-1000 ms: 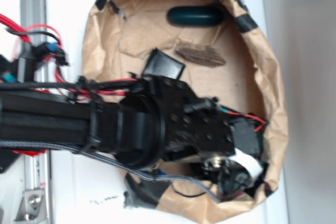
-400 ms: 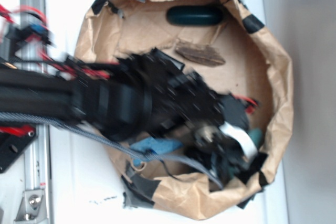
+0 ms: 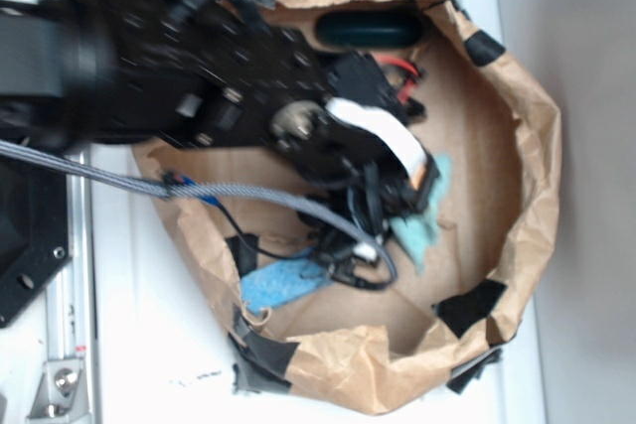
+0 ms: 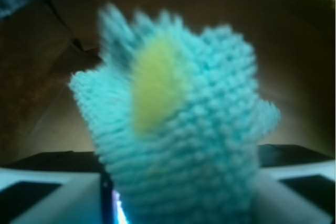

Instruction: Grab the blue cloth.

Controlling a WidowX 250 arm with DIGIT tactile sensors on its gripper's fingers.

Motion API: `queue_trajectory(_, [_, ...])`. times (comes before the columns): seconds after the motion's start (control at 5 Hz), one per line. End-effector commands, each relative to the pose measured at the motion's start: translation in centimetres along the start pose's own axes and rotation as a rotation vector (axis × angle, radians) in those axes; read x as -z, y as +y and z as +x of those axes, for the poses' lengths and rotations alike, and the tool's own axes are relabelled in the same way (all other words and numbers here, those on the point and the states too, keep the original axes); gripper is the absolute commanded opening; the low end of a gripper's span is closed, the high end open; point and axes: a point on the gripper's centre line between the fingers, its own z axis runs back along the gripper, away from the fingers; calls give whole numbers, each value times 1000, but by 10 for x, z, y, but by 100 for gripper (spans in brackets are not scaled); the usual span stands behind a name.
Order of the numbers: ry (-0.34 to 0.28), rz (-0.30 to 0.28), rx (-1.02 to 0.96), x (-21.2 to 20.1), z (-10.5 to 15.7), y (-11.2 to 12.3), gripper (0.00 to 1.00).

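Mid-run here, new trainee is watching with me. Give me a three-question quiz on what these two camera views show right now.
1. True or false: the blue cloth fills most of the wrist view, pinched between the fingers of the gripper.
2. In the exterior view, which lies nearer the lower left wall of the paper bag: the blue sponge or the dark oval object?
3. Multiple choice: what colour is the patch on the cloth in the wrist view? A) red B) yellow C) black

Key:
1. True.
2. The blue sponge; the dark oval object lies by the top wall.
3. B.
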Motion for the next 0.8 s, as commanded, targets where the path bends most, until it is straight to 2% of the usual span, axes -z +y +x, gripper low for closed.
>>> queue_trajectory(0.0, [213, 189, -424, -54, 10, 10, 0])
queue_trajectory(0.2, [310, 242, -544, -50, 18, 12, 0])
queue_trajectory(0.4, [351, 281, -637, -45, 22, 14, 0])
queue_trajectory(0.6, [302, 311, -555, -35, 23, 4, 0])
